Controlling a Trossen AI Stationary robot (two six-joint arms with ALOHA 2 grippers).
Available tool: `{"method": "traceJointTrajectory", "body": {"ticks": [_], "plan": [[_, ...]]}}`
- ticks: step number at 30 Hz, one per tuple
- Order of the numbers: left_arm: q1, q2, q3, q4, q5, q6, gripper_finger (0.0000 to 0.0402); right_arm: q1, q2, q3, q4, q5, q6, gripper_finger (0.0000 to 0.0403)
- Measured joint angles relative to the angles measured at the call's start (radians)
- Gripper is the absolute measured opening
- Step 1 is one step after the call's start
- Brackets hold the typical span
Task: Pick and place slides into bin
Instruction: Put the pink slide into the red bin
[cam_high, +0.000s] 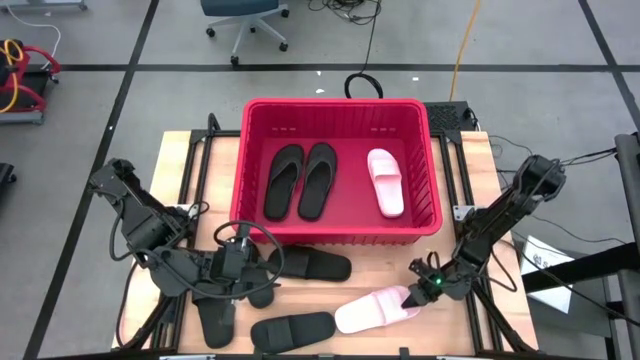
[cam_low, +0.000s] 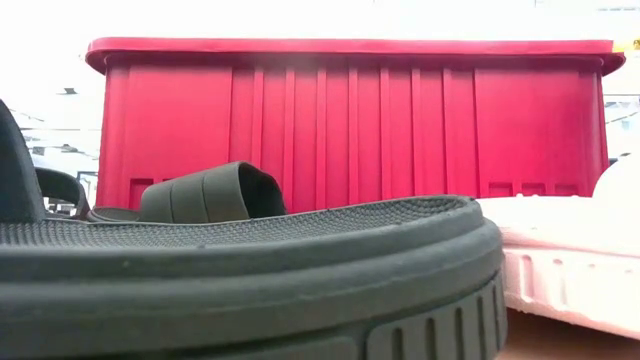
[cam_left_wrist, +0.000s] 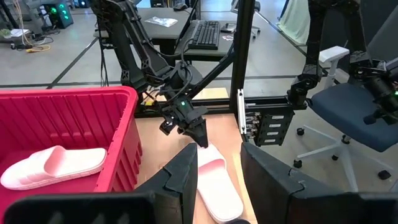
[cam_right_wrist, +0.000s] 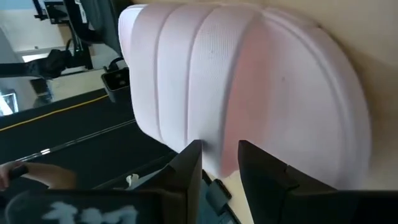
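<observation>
The red bin (cam_high: 335, 103) stands at the table's far middle and holds two black slides (cam_high: 300, 180) and one pink slide (cam_high: 386, 182). On the table near the front lie four black slides (cam_high: 310, 265) (cam_high: 293, 330) (cam_high: 215, 322) and a pink slide (cam_high: 372, 311). My right gripper (cam_high: 420, 292) is at the pink slide's right end, shut on it. My left gripper (cam_high: 250, 268) hovers over the black slides at the left. It is open and empty and points level toward the table's right (cam_left_wrist: 217, 180). My right gripper pinches the pink slide at its right end, at the edge beside the ribbed strap (cam_right_wrist: 214, 149), between its two fingers. The fingers slant down from the table's right side (cam_left_wrist: 200, 142). The slide lies along the table, its left end (cam_high: 345, 318) resting on the wood.
The bin's near wall (cam_low: 350, 130) rises behind the loose slides. One black slide's sole (cam_low: 250, 270) fills the low view's front, another's strap (cam_low: 210, 192) stands behind it. The table frame's posts (cam_left_wrist: 239, 81) and an office chair (cam_left_wrist: 354, 106) stand beyond the right edge.
</observation>
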Motion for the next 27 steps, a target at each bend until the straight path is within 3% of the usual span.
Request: {"method": "traceJointTrajectory", "body": {"ticks": [17, 24, 27], "plan": [[0.000, 0.000, 0.000, 0.000, 0.003, -0.009, 0.0122, -0.019, 0.130, 0.000, 0.213, 0.079, -0.055, 0.0089], [0.000, 0.000, 0.000, 0.000, 0.003, -0.011, 0.0122, -0.019, 0.130, 0.000, 0.225, 0.083, -0.101, 0.0011], [0.000, 0.000, 0.000, 0.000, 0.003, -0.011, 0.0122, -0.019, 0.130, 0.000, 0.233, 0.106, -0.115, 0.0010]]}}
